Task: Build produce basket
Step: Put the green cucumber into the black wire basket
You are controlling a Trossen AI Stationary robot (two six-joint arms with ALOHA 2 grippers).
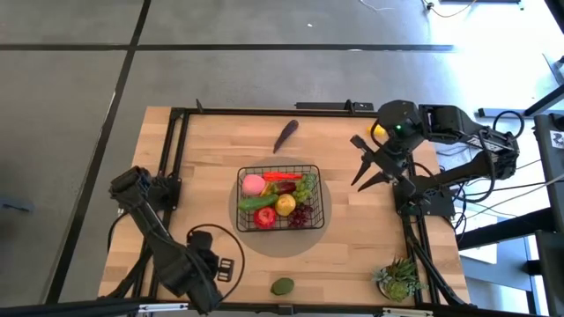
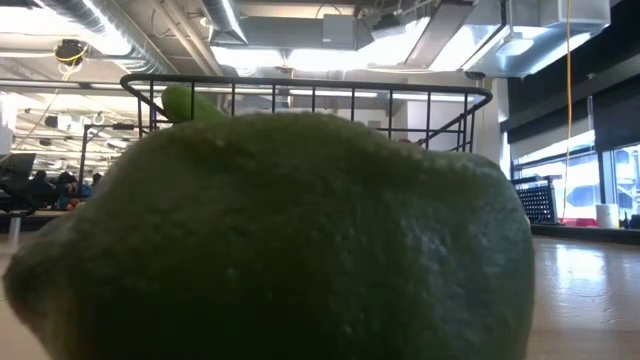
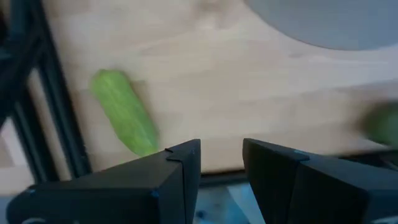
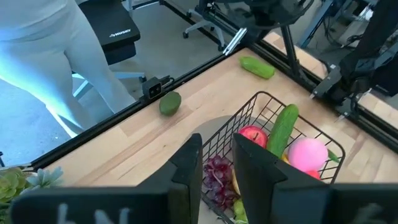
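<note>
The black wire basket (image 1: 280,199) stands on a round grey mat at the table's middle. It holds a pink peach (image 1: 254,183), a red apple, a cucumber (image 4: 283,127), a lemon (image 1: 285,205) and dark red grapes (image 4: 217,174). A purple eggplant (image 1: 285,135) lies beyond it. A green lime-like fruit (image 1: 282,286) lies at the near edge and fills the low view (image 2: 280,240). A second cucumber (image 3: 124,112) lies by my left gripper (image 3: 221,158), which is slightly open and empty, near left. My right gripper (image 1: 357,163) hovers right of the basket, open and empty.
A spiky potted plant (image 1: 399,277) stands at the near right corner. A black frame rail (image 1: 172,158) runs round the table. Something yellow (image 1: 378,131) shows under my right arm. A person in white (image 4: 56,62) stands beyond the near edge.
</note>
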